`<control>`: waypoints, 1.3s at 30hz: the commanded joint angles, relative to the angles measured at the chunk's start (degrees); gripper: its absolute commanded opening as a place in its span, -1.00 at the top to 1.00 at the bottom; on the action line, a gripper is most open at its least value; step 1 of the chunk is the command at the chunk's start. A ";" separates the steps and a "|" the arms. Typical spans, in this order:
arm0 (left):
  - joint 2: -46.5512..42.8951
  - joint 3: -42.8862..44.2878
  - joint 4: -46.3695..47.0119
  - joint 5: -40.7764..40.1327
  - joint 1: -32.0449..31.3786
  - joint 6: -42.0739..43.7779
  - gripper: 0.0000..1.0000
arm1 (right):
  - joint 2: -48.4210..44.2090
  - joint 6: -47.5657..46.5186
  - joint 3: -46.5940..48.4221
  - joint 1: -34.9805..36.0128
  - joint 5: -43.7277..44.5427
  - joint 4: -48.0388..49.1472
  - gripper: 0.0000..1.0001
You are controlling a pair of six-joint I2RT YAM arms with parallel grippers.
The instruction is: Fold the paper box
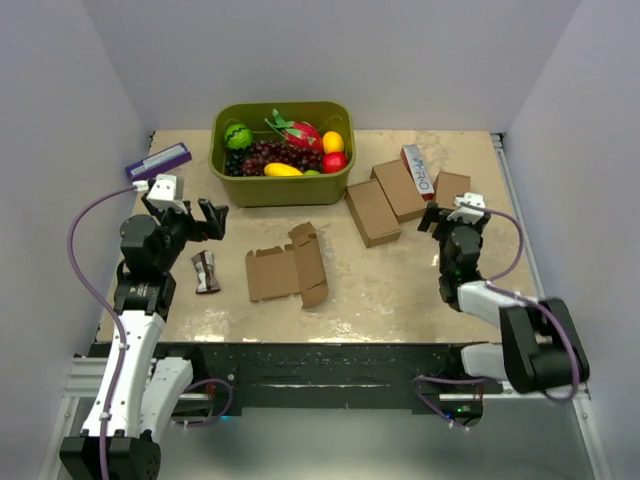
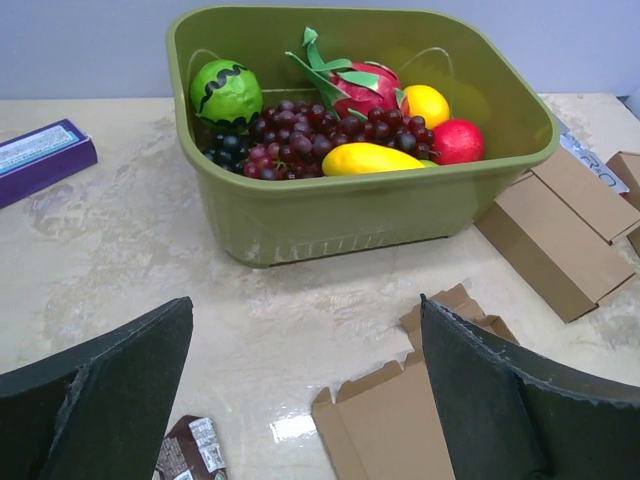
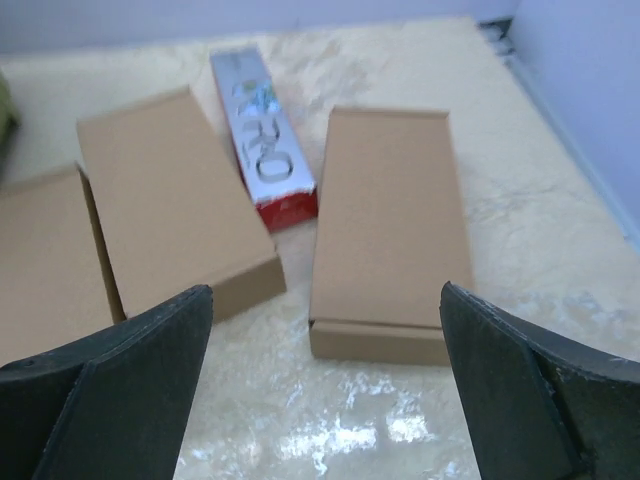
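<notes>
Paper box: plain brown sheet, opened out and lying on the table near its middle, small flaps spread at the far edge; just in front of the basket without touching it.
Paper box, left wrist view: lower right of the frame, partly hidden behind the right-hand finger.
Left gripper: fingers spread wide, holding nothing; raised over the left part of the table, pointed toward the basket, apart from the paper box.
Right gripper: fingers spread wide, holding nothing; over the right side of the table, well apart from the paper box.
Folded brown cartons: three closed cartons side by side on the right part of the table, directly ahead of the right gripper.
White-and-red carton: flat on the table between two of the folded brown cartons, red end toward the arm.
Basket contents: dark grapes, yellow, red and green fruit, one pink dragon fruit.
Purple-and-white box: at the far left table edge, left of the basket.
Snack wrapper: dark, on the table just left of the paper box, below the left gripper.
</notes>
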 commanded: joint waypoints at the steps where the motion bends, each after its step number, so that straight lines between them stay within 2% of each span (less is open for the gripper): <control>1: -0.06 0.59 -0.23 -2.28 0.32 -0.55 -1.00 | -19.13 8.00 5.51 0.04 5.19 -15.22 -0.98; 5: -0.06 0.86 -0.59 -3.69 0.32 -0.72 -1.00 | -28.30 19.31 6.40 0.04 7.98 -23.85 -0.98; 6: 0.12 1.03 -0.67 -4.30 0.32 -0.81 -1.00 | -29.11 17.86 6.31 -0.05 -0.03 -23.17 -0.98; 8: 0.73 1.21 -1.29 -5.01 0.32 -1.34 -1.00 | -29.22 17.57 7.71 0.21 -7.45 -25.16 -0.97; 10: 1.35 1.47 -1.81 -5.01 0.41 -1.69 -1.00 | -26.06 18.72 12.70 0.56 -12.40 -30.16 -0.81; 11: 2.05 1.56 -2.08 -4.58 0.41 -1.69 -1.00 | -24.22 17.68 15.07 3.09 -12.33 -36.63 -0.77; 13: 2.67 1.47 -1.64 -1.69 0.32 -1.26 -1.00 | -18.68 15.49 21.23 8.27 -6.83 -41.77 -0.76; 14: 2.84 1.30 -1.38 -0.37 0.41 -1.08 -1.00 | -16.75 13.65 22.73 14.13 -4.87 -45.10 -0.77; 21: 2.58 0.42 -0.41 2.46 0.32 -0.90 -1.00 | -1.64 15.30 34.23 29.37 -1.87 -55.32 -0.76; 25: 3.37 0.51 -0.06 4.65 0.32 -1.16 -1.00 | 9.34 16.52 39.52 37.02 -1.78 -59.80 -0.62; 30: 4.69 0.77 -0.06 6.85 0.41 -1.16 -1.00 | 16.48 17.32 43.56 42.48 0.06 -61.56 -0.52; 36: 5.30 0.77 0.03 8.87 0.32 -0.81 -0.97 | 23.43 17.50 48.14 43.98 2.09 -65.61 -0.15; 38: 5.74 0.77 0.29 9.49 0.32 -0.81 -0.95 | 24.14 17.41 48.23 43.98 2.53 -66.05 0.13; 39: 5.92 0.77 0.38 10.19 0.32 -0.73 -0.94 | 23.79 17.32 48.06 43.98 2.62 -66.05 0.36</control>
